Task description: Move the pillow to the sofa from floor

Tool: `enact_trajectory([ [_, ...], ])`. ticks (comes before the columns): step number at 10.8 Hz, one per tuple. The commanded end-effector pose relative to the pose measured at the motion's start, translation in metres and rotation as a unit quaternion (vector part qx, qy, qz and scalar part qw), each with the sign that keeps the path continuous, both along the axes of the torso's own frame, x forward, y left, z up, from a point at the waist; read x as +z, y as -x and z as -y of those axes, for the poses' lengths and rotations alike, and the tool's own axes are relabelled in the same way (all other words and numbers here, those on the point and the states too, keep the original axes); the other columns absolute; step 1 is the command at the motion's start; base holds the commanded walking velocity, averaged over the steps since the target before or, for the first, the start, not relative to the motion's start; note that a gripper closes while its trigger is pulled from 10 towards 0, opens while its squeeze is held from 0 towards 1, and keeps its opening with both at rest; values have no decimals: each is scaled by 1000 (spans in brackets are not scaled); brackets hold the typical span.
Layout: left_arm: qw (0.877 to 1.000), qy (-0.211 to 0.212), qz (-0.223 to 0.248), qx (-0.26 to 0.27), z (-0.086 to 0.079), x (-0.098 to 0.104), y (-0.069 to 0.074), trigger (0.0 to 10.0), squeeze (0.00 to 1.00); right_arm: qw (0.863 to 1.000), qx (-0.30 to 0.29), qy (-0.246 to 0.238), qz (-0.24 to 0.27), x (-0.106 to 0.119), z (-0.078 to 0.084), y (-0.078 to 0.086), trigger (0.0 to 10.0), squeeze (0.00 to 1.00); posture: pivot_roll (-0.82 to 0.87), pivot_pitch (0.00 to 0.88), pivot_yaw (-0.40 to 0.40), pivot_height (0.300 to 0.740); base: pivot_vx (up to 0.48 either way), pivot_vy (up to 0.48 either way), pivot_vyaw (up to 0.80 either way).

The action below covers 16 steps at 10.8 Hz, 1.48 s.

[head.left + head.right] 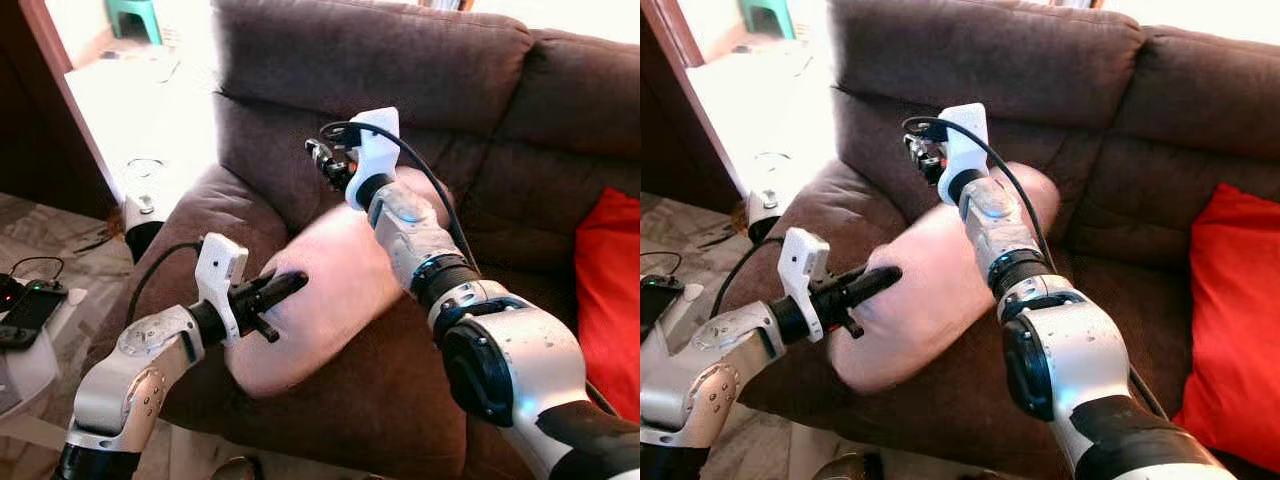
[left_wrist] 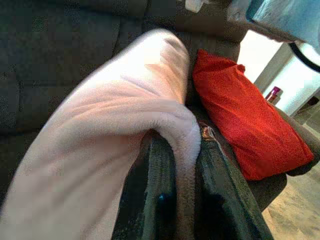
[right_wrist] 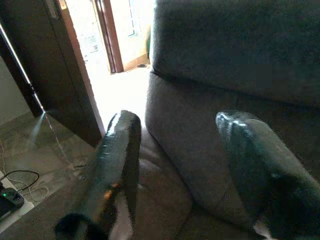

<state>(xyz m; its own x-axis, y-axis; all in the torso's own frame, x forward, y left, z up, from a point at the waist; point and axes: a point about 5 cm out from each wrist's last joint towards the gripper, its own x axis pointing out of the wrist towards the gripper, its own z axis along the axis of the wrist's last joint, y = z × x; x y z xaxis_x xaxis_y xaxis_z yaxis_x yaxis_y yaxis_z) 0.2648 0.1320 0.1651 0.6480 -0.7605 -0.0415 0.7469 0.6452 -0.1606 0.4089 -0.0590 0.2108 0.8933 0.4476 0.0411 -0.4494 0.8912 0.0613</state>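
— Head view: where is the pillow (image 1: 330, 300)?

— Over the sofa (image 1: 400, 60) seat's left edge, beside the armrest. My left gripper (image 2: 185, 200) is clamped on its corner.

— And the wrist views?

— My right gripper (image 3: 175, 165) is spread apart, empty. 1 step remains, I judge: letting go.

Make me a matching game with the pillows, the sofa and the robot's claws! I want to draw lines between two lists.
Things:
1. pale pink pillow
2. red pillow
3. left claw
4. right claw

States or places:
A. open, with nothing between its fingers, near the backrest of the brown sofa
B. lying on the sofa seat at the robot's right
C. shut on a fold of pale pink fabric
D. resting across the sofa seat beside the armrest

Pairs: 1-D, 2-B, 3-C, 4-A
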Motion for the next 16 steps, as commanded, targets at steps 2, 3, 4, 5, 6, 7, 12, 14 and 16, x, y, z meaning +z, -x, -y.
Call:
enact_trajectory([
  [2, 999, 19, 29, -27, 8, 15, 3, 10000, 0, 1000, -16, 8, 11, 4, 5, -2, 10000, 0, 144, 53, -129, 740, 0, 0, 0],
  [3, 999, 19, 29, -27, 8, 15, 3, 10000, 0, 999, -31, 2, 12, 5, 10, -3, 10000, 0, 142, 55, -129, 740, 0, 0, 0],
  [4, 1000, 11, 25, 0, 4, 12, -1, 10000, 0, 997, -74, 4, 23, 6, 28, -6, 10000, 0, 143, 56, -130, 740, 0, 0, 0],
  [5, 998, -13, 17, 65, -5, 5, -13, 10000, 0, 994, -110, -6, 17, 1, 46, -6, 10000, 0, 142, 55, -133, 740, 0, 0, 0],
  [6, 991, -29, 9, 134, -14, -1, -26, 10000, 0, 990, -143, -13, 6, -8, 61, -6, 10000, 0, 144, 56, -133, 740, 0, 0, 0],
  [7, 986, -11, -19, 163, -5, -8, -43, 10000, 0, 968, -244, 2, -53, -64, 114, 14, 10000, 0, 129, 57, -127, 740, 0, 0, 0],
  [12, 944, 31, -86, 317, -23, -24, -75, 10000, 0, 907, -321, 131, -241, -226, 176, 147, 10000, 0, 75, 33, -82, 740, 0, 0, 0],
  [14, 911, 65, -113, 392, -31, -35, -79, 10000, 0, 891, -334, 135, -275, -247, 174, 175, 10000, 0, 74, 16, -76, 740, 0, 0, 0],
  [16, 820, 157, -180, 520, -46, -52, -76, 10000, 0, 896, -315, 137, -283, -255, 162, 183, 10000, 0, 67, 17, -77, 740, 0, 0, 0],
])
